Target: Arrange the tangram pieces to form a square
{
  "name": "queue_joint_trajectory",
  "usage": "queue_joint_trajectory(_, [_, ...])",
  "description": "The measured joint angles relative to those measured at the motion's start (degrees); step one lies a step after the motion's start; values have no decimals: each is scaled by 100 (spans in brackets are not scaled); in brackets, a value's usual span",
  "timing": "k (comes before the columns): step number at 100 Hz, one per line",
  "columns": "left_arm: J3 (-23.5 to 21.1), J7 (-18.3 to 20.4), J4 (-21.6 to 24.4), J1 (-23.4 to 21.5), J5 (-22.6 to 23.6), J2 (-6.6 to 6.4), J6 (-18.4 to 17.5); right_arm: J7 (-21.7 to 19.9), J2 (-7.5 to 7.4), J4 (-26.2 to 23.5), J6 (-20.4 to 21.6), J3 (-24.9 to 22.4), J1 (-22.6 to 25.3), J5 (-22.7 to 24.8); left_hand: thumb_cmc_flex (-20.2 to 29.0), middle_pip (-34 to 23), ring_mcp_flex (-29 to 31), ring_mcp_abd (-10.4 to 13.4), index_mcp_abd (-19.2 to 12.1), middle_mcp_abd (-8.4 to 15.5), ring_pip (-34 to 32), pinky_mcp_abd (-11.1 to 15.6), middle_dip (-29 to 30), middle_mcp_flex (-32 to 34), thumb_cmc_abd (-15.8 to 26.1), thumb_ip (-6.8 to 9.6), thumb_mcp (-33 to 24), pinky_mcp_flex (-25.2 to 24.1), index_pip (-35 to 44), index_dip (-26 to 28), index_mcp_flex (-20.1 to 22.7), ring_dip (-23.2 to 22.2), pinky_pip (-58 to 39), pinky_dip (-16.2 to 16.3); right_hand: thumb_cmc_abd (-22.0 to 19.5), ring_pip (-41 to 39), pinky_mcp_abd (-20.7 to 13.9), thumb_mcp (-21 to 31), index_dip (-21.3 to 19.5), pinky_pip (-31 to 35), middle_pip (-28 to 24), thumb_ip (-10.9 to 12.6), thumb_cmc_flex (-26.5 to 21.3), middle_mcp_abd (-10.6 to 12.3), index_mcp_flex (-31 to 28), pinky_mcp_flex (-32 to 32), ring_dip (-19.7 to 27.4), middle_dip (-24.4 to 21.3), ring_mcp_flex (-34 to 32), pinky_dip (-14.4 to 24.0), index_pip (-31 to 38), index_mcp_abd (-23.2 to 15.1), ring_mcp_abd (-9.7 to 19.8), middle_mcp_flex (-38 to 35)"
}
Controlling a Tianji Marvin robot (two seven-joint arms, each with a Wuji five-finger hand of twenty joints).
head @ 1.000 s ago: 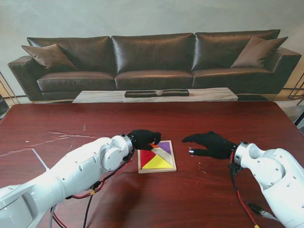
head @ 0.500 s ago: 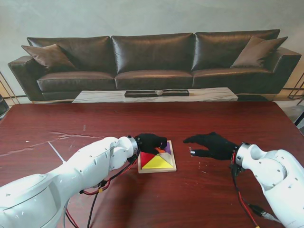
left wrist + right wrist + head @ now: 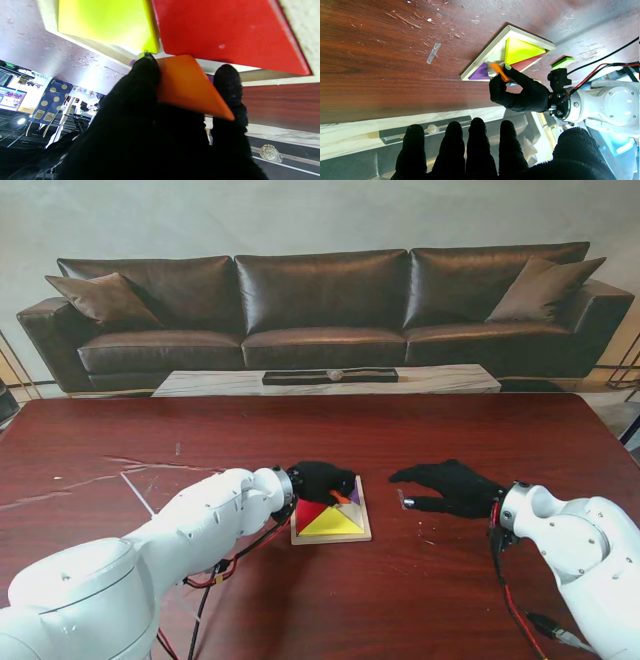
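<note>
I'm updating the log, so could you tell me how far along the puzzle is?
Done: yellow, red and purple pieces lie in the wooden tray. In hand: the left hand holds an orange triangle over it. Left: seating that, plus a green piece outside. The right hand is open.

Support surface: dark red-brown wooden table (image 3: 150, 430), glossy, with pale scratches and scuff marks, densest on the left part.

Directly on it: square light-wood tray (image 3: 331, 536), flat, near the table's middle. All positions below are relative to this tray.
- Green piece (image 3: 563, 62): lying on the bare table just beside the tray, off its left edge; seen in the right wrist view only.
- Small clear scrap (image 3: 402, 499): on the table to the tray's right, apart from it.
- Red and black cables (image 3: 215, 570): trail across the wood to the tray's left, nearer to me.
</note>
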State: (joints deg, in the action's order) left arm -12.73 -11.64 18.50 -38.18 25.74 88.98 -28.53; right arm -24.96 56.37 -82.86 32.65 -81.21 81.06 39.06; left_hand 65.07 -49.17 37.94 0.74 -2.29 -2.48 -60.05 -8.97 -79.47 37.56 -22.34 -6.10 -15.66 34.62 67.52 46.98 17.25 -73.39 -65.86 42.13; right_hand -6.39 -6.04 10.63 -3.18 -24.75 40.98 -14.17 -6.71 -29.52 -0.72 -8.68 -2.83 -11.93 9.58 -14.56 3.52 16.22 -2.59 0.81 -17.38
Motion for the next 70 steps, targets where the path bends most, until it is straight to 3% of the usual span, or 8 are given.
queue_joint_trajectory(7, [20, 11, -53, 17, -17, 42, -6, -6, -1, -5, -1, -8, 8, 1, 2, 472, -191, -166, 79, -90, 334, -106, 187, -52, 121, 51, -5, -157, -171, -459, -9, 172, 127, -52, 0, 0, 0, 0, 0, 0, 0, 0, 0, 0, 0, 0, 0, 0, 0, 0, 0, 0, 0, 0])
queue_joint_trajectory(8, [20, 17, -58, 19, -23, 47, -6, -7, -2, -5, -1, -10, 9, 1, 5, 743, -232, -227, 121, -132, 515, -111, 280, -65, 192, 69, -6, -230, -274, -608, -9, 291, 157, -58, 0, 0, 0, 0, 0, 0, 0, 0, 0, 0, 0, 0, 0, 0, 0, 0, 0, 0, 0, 0])
queue_joint_trajectory(16, [15, 103, -72, 34, -71, 67, -4, -9, -3, -7, -1, -22, 15, 2, 7, 1385, -348, -416, 251, -227, 1127, -113, 707, -122, 307, 132, 47, -374, -680, -991, -5, 834, 168, -108, 0, 0, 0, 0, 0, 0, 0, 0, 0, 0, 0, 1, 0, 0, 0, 0, 0, 0, 0, 0])
queue_joint_trajectory(24, [3, 123, -70, 38, -84, 70, 27, -10, -4, -7, 0, -28, 18, 2, 7, 1535, -606, -474, 334, -349, 1470, -113, 1238, -462, 358, 133, 167, -446, -915, -1144, -3, 1477, 169, -131, 0, 0, 0, 0, 0, 0, 0, 0, 0, 0, 0, 1, 0, 0, 0, 0, 0, 0, 0, 0])
queue_joint_trajectory(33, [-6, 124, 31, 32, -68, 33, 210, -15, -5, -7, -1, -31, 18, 3, 6, 1541, -698, -569, 366, -372, 1686, -113, 1718, -695, 463, 133, 310, -501, -1139, -1228, 9, 1864, 169, -132, 0, 0, 0, 0, 0, 0, 0, 0, 0, 0, 0, 1, 0, 0, 0, 0, 0, 0, 0, 0])
queue_joint_trajectory(48, [-161, 263, 660, -33, -44, -236, 787, -43, -10, -4, -17, -25, 18, -3, 3, 1467, -670, -614, 431, -442, 1703, -134, 1964, -806, 762, 134, 663, -510, -1199, -1237, 9, 1985, 147, -132, 0, 0, 0, 0, 0, 0, 0, 0, 0, 0, 0, 1, 0, 0, 0, 0, 0, 0, 0, 0])
queue_joint_trajectory(54, [-177, 291, 767, -42, -40, -298, 855, -45, -11, -2, -18, -19, 17, -5, 12, 1461, -671, -614, 431, -442, 1703, -134, 1968, -806, 888, 187, 970, -510, -1199, -1237, 9, 2001, 123, -132, 0, 0, 0, 0, 0, 0, 0, 0, 0, 0, 0, 1, 0, 0, 0, 0, 0, 0, 0, 0])
queue_joint_trajectory(70, [-180, 359, 1010, -68, 64, -441, 1220, -45, -14, 8, -29, 11, 0, -13, 12, 1457, -732, -654, 437, -445, 1703, -172, 2083, -893, 1045, 191, 1085, -510, -1199, -1249, 9, 2014, -10, -66, 0, 0, 0, 0, 0, 0, 0, 0, 0, 0, 0, 1, 0, 0, 0, 0, 0, 0, 0, 0])
